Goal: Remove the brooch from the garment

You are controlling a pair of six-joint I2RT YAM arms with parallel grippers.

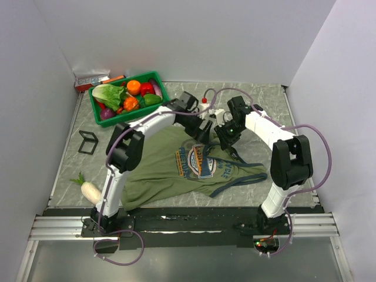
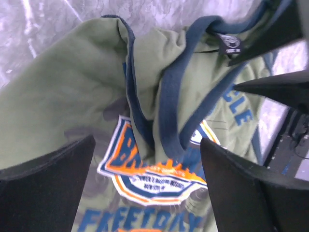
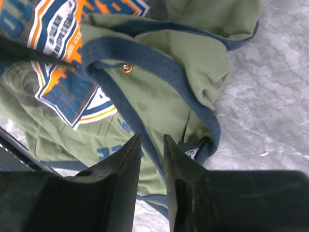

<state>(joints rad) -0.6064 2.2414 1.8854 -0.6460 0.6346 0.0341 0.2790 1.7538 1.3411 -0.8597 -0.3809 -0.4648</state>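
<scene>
Hovering over the crumpled garment (image 1: 167, 173) at mid-worktop (image 1: 276, 111), the left tool (image 2: 147, 145) gapes wide, empty; the right tool (image 3: 152, 140) is nearly closed, grip unclear. A brass stud (image 3: 127, 68) sits on the navy trim (image 3: 161, 60).

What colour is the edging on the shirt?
The edging is navy blue, clearest in the right wrist view.

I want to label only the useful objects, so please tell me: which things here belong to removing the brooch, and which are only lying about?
For the job: green tank top; small gold stud on its navy trim, probably the brooch's back.
Lying about: crate of vegetables; black frame; white radish; red-and-white box.
</scene>
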